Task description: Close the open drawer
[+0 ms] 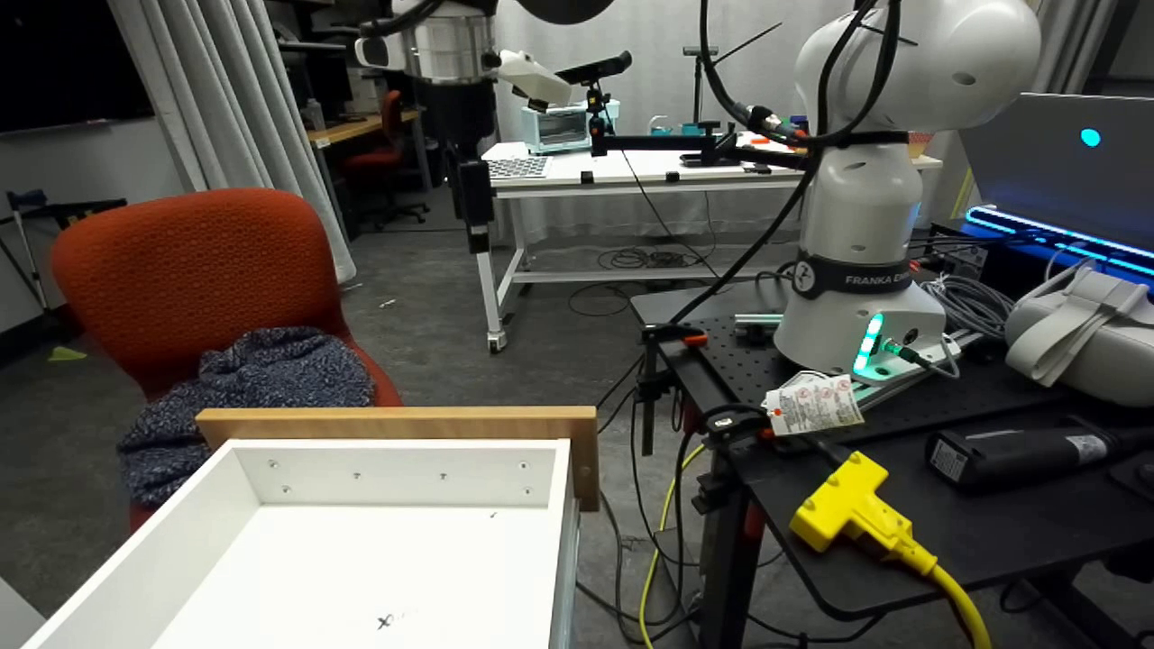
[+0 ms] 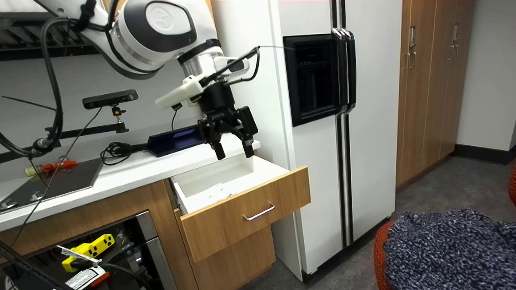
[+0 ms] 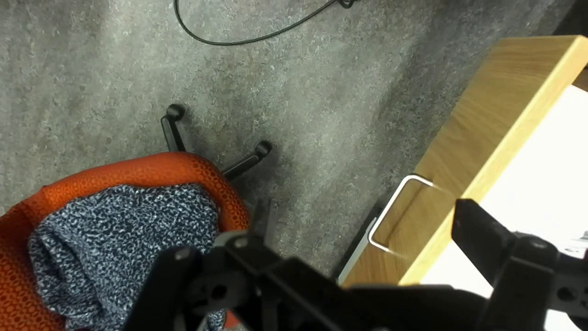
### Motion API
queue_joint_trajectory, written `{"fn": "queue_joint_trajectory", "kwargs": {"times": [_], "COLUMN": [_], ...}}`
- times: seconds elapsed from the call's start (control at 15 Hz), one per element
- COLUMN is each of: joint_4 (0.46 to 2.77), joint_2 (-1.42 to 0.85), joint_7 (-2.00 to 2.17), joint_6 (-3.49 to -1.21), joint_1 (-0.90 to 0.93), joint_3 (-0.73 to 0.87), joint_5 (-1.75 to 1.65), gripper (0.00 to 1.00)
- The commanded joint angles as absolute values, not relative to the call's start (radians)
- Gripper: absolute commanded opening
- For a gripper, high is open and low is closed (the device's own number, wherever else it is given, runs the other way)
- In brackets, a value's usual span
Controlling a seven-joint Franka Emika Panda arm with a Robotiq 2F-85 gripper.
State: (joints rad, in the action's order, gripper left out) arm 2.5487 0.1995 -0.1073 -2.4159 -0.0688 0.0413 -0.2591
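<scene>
Grey floor (image 3: 298, 92) spreads below the gripper (image 2: 234, 151), which hangs with jaws wide apart, holding nothing. Lower down, the drawer (image 2: 242, 203) juts out from under a white counter (image 2: 133, 167), near the fridge (image 2: 375, 141); past its front stands an orange chair (image 1: 189, 279) bearing a speckled cloth (image 1: 288, 370).

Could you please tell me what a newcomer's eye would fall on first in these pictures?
Probably the wide, shallow drawer, white inside with a tan wooden front, pulled out beneath a white countertop, with the black two-fingered gripper hanging open higher up. Next might come the orange-red fabric chair beyond the drawer's front, with dark speckled cloth on its seat, and the bright yellow power block on the black table.
</scene>
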Motion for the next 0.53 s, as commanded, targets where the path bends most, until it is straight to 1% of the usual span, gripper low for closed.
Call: {"fn": "queue_joint_trajectory", "kwargs": {"times": [0.0,0.27,0.47], "joint_4": [2.51,2.491,2.514], "joint_2": [0.085,-0.012,0.005], "joint_7": [-0.068,-0.038,-0.06], "joint_6": [-2.485,-2.523,-2.502], "joint_1": [-0.088,-0.085,-0.076], "joint_3": [0.045,0.054,0.056], "joint_5": [-0.321,-0.346,-0.317], "gripper": [1.0,1.0,1.0]}}
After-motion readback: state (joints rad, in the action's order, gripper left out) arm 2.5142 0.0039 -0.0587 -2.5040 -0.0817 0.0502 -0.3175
